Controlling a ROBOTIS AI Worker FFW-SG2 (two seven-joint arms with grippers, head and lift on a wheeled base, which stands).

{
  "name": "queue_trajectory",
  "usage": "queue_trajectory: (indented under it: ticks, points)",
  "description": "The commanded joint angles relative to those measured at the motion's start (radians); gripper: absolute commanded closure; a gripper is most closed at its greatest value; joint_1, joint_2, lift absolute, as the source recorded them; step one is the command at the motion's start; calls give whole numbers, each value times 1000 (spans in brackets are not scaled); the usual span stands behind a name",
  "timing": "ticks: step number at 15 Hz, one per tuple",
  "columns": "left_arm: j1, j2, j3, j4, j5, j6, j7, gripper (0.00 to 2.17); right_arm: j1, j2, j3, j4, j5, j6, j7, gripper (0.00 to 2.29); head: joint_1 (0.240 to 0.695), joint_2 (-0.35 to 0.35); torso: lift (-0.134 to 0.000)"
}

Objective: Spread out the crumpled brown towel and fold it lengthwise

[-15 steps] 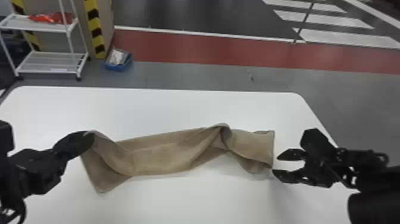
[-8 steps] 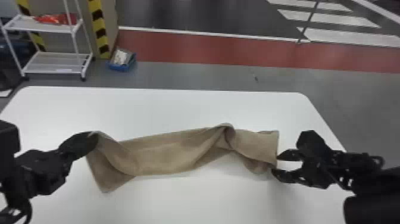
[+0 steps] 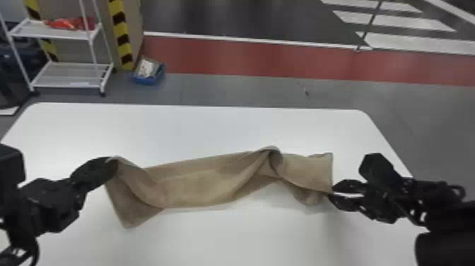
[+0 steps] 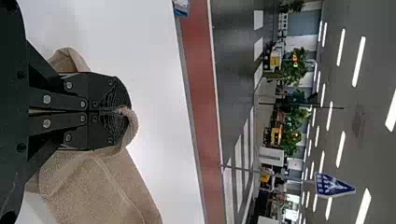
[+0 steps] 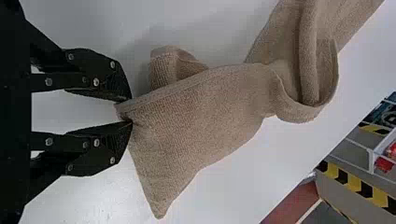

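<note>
The brown towel point(image 3: 205, 184) lies as a long, rumpled strip across the white table, with a twisted fold right of its middle. My left gripper point(image 3: 112, 162) holds its left end slightly raised; in the left wrist view the same gripper point(image 4: 122, 111) is shut on the towel's edge, with cloth point(image 4: 102, 186) hanging beside it. At the towel's right end is my right gripper point(image 3: 331, 191). Seen in the right wrist view, this gripper point(image 5: 127, 111) is partly open, fingertips a small gap apart, with the edge of the towel point(image 5: 201, 112) between them.
The white table point(image 3: 212, 237) has rounded far corners. Beyond it on the floor stand a white shelf cart point(image 3: 70, 76) at the far left and a blue box point(image 3: 148, 74) beside a striped post point(image 3: 122, 35).
The right gripper's fingers have drawn closer together around the towel's edge. The left gripper keeps its hold, and the towel's shape is nearly the same. The head view has shifted slightly.
</note>
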Motion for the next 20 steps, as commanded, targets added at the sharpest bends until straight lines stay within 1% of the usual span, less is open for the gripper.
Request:
queue_trajectory:
  ticks: [1,2,4,6,9,10,12,14,16,17,19,20]
  points:
    - [0,0,0,0,0,-3,-1,1622,0,0,-6,0,1,-5,1,1126,695,-156,-124]
    - [0,0,0,0,0,-3,-2,1622,0,-2,-13,0,1,-5,0,1207,695,-159,-124]
    - [0,0,3,-3,0,-3,-4,1622,0,-3,-37,-12,-7,-8,8,1207,695,-162,-124]
    - [2,2,5,-6,2,-3,-7,1622,0,-3,-80,-40,-25,-14,17,1204,695,-168,-124]
    - [48,-1,11,-81,12,-6,-20,1622,6,-8,-171,-123,-96,-11,43,1204,695,-190,-124]
    - [56,-1,11,-107,14,-6,-25,1622,3,-11,-209,-155,-139,-8,61,1204,695,-198,-124]
    - [62,0,17,-139,17,0,-28,1622,-5,-19,-283,-213,-203,11,74,1204,695,-216,-124]
    - [62,0,42,-158,23,0,-30,1622,-28,-29,-349,-239,-259,23,75,1204,695,-242,-124]
    - [49,0,80,-178,15,12,-30,1622,-66,-49,-395,-242,-303,72,60,1204,695,-254,-124]
    - [39,3,102,-191,14,28,-31,1622,-89,-54,-415,-241,-318,97,40,1204,695,-260,-124]
    - [-7,9,131,-213,3,104,-47,1622,-113,-60,-421,-241,-344,133,-38,1204,695,-263,-124]
    - [-35,12,131,-219,-21,129,-68,1622,-127,-63,-421,-242,-357,173,-81,1204,685,-264,-124]
